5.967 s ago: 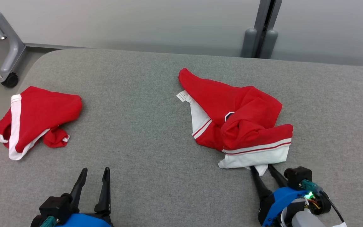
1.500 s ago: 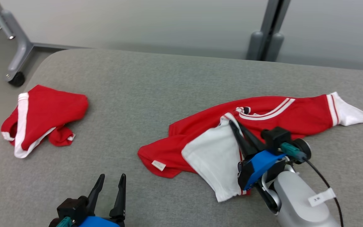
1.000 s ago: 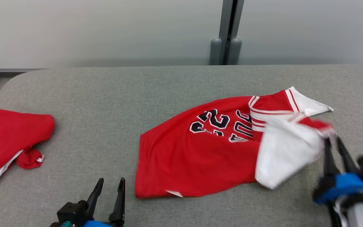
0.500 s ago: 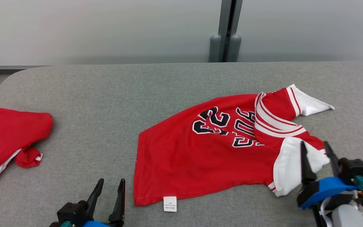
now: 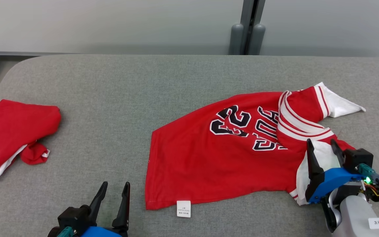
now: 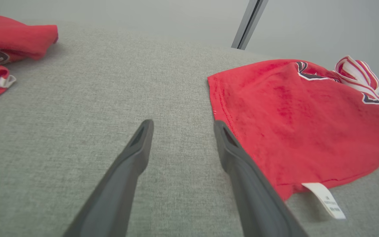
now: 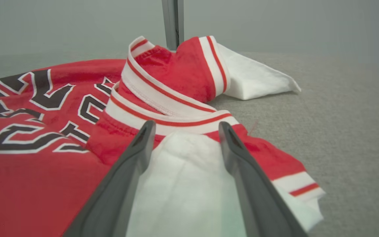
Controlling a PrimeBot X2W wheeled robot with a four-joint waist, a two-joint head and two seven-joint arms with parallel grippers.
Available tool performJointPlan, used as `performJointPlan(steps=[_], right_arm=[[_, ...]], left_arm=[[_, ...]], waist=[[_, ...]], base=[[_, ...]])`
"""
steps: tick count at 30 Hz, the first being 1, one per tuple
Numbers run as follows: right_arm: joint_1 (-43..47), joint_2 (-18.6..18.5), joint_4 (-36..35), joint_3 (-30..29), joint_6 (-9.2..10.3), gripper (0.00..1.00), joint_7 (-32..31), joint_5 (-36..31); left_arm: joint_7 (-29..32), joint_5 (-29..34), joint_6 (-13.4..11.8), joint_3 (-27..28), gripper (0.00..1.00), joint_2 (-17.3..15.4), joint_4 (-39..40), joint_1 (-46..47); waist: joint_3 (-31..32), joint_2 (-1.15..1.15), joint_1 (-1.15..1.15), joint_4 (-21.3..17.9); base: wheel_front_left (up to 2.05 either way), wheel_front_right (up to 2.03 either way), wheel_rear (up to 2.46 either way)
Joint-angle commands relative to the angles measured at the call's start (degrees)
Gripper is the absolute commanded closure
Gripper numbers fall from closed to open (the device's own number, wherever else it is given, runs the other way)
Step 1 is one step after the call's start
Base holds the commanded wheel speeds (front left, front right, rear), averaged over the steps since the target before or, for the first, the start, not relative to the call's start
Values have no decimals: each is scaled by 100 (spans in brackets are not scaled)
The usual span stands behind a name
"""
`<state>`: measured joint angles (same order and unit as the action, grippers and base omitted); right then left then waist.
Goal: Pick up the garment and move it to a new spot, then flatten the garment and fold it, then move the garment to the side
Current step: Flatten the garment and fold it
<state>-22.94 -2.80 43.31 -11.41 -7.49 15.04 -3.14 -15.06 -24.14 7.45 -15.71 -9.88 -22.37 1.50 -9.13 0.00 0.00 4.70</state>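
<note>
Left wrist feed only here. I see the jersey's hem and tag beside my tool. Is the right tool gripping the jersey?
Observer: No. The right tool is open over the near sleeve of the jersey, with no cloth clamped.
Operator: Near sleeve flat?
Observer: No, it is rumpled and doubled on itself.
Operator: Far sleeve?
Observer: The far sleeve lies spread out on the table, its white end pointing away from the body.
</note>
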Motion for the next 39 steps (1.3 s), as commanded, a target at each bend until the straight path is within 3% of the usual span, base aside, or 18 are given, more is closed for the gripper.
performJointPlan(steps=[1, 5, 6, 9, 16, 25, 26, 27, 28, 33, 39], right_arm=[[-141, -20, 140, -113, 0, 0, 19, -128], [-299, -19, 411, -207, 0, 0, 19, -262], [-322, -21, 464, -210, 0, 34, 19, -277], [-328, -20, 530, -218, 0, 100, 20, -275], [-15, -18, -67, -42, 0, 100, 19, 63], [1299, -18, -1984, -46, 0, 100, 19, 747], [1537, -16, -2082, -100, 0, 80, 19, 801], [1747, -17, -2157, -179, 0, 44, 19, 867], [1935, -20, -2184, -262, 0, 0, 20, 899], [2430, -12, -2182, -679, -1, 0, 20, 822], [2168, -12, -2290, -373, 0, 0, 20, 740]], left_arm=[[-15, -40, 6, -23, 0, -33, 28, 99], [-15, -67, 6, -64, 0, -66, 42, 143], [-15, -79, 6, -70, 0, -75, 40, 153], [-15, -99, 6, -79, 0, -93, 38, 196], [-15, -88, 6, -61, 0, -96, 31, 174], [-15, 16, 6, 88, 0, 19, -36, -124], [-15, 38, 6, 124, 0, 35, -58, -169], [-15, 62, 6, 163, 0, 48, -71, -208], [-15, 83, 6, 196, 0, 70, -83, -235], [-15, 222, 6, 355, 0, 197, -123, -321], [-15, 323, 6, 481, 0, 238, -154, -313]], waist=[[-72, 0, 0, 52], [-151, 0, 0, 103], [-163, 0, 0, 112], [-185, 0, 0, 126], [-83, 0, 0, 58], [336, 0, 0, -244], [392, 0, 0, -284], [445, 0, 0, -324], [497, 0, 0, -364], [644, 0, 0, -495], [701, 0, 0, -541]], base=[[0, 0, 0], [0, 0, 0], [0, 0, 0], [0, 0, 0], [0, 0, 0], [0, 0, 0], [0, 0, 0], [0, 0, 0], [0, 0, 0], [0, 0, 0], [0, 0, 0]])
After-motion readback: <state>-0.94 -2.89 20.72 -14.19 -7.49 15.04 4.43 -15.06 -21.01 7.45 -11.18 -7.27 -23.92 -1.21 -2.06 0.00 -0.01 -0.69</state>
